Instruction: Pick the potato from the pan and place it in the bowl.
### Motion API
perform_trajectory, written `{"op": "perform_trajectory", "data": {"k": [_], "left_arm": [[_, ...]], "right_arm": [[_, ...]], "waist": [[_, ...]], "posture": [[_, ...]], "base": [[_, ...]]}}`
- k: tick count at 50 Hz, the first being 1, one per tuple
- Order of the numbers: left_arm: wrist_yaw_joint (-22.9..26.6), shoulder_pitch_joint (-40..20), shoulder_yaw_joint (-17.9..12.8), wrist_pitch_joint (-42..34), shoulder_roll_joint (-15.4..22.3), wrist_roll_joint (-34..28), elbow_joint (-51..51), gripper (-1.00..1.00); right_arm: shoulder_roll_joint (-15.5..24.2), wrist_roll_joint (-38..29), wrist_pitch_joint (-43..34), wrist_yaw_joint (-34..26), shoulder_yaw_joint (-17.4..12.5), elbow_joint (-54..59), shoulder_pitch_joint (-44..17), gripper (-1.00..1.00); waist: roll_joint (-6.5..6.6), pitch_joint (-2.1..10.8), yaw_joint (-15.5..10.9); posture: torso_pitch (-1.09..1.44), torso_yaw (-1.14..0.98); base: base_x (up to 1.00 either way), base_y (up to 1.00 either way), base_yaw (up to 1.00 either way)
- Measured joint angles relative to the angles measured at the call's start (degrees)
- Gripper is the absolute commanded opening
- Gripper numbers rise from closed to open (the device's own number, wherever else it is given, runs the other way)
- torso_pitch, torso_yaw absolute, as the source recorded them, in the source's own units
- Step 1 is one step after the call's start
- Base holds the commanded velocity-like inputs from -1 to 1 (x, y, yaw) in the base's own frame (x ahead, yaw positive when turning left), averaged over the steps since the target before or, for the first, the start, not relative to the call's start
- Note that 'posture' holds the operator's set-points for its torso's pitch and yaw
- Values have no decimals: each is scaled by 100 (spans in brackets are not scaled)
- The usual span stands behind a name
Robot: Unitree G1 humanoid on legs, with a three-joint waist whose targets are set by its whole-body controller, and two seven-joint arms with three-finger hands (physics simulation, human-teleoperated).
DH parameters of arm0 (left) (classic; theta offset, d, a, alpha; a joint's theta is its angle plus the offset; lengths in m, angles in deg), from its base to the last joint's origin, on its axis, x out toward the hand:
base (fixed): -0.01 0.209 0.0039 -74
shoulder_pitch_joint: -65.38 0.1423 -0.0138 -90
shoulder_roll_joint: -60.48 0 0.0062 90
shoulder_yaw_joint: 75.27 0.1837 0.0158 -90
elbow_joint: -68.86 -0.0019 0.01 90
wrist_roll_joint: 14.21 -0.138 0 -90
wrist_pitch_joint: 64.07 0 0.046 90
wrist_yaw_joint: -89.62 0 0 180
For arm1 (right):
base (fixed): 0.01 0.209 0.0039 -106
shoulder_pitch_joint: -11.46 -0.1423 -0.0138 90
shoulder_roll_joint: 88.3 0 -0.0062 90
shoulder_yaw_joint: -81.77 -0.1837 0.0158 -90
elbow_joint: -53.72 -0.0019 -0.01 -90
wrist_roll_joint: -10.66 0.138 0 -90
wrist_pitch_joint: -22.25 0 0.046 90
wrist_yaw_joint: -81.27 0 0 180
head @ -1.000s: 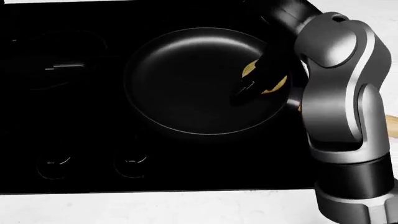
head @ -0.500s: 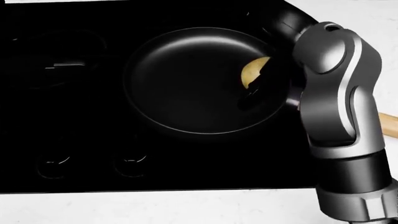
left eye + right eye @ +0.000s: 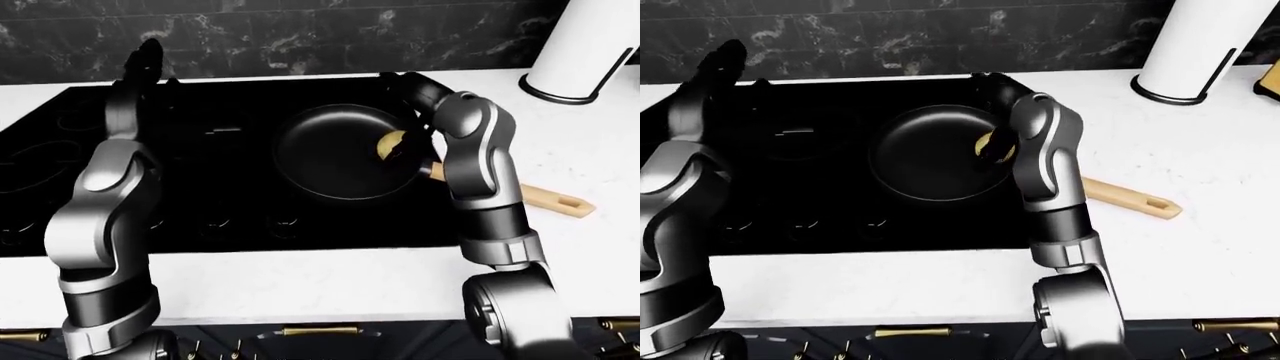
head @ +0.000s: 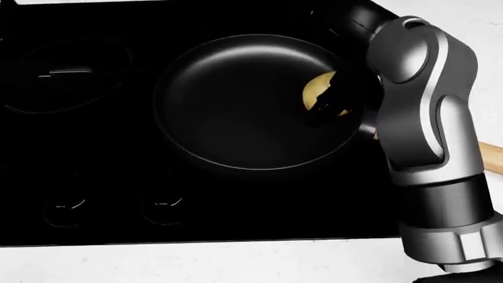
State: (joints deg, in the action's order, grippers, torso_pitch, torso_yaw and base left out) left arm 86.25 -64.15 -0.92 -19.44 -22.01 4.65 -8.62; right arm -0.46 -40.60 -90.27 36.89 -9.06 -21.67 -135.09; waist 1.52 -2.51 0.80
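A black pan [image 4: 236, 118] sits on the black stove, its wooden handle [image 3: 1130, 199] pointing right over the white counter. A yellow potato [image 4: 316, 90] lies at the pan's right side. My right hand [image 4: 328, 105] reaches down into the pan from the bent silver arm [image 4: 424, 106], and its dark fingers close across the potato, hiding its right part. My left hand [image 3: 148, 58] is raised at the upper left of the left-eye view, over the stove's far edge; its fingers are too dark to read. No bowl shows in any view.
The black stove top [image 4: 94, 147] fills most of the head view, with touch controls [image 4: 165, 206] near its lower edge. A white counter [image 3: 300, 277] runs below and to the right. A tall white cylinder [image 3: 590, 45] stands at the upper right.
My right fingers have closed in on the potato, which has shifted slightly up in the view. My right elbow has risen a little. The left burner marks have drifted up-left.
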Motion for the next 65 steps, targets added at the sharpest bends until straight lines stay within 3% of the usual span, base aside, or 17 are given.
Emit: {"op": "perform_trajectory", "data": {"k": [7,23,25,65], "left_arm": [[-6,206,-36,27,-13,76,115,100],[14,-66,45,39,51,51,-161,100],[25,-109,27,9,85,57,-144,100],[93,-193,20,-24,142,59,-164,100]], "right_arm": [[-66,-17,32,49,14,-66,-37,59],[-73,-204,376,143,71,257,40,54],[-85,-239,404,154,73,302,32,42],[3,-491,965,855,56,1690,-314,44]], "waist": [[7,20,-8],[-4,1,-10],[-2,7,-1],[5,23,2]], "posture": [[0,0],[0,0],[0,0],[0,0]], "base": [[0,0,0],[0,0,0],[0,0,0],[0,0,0]]}}
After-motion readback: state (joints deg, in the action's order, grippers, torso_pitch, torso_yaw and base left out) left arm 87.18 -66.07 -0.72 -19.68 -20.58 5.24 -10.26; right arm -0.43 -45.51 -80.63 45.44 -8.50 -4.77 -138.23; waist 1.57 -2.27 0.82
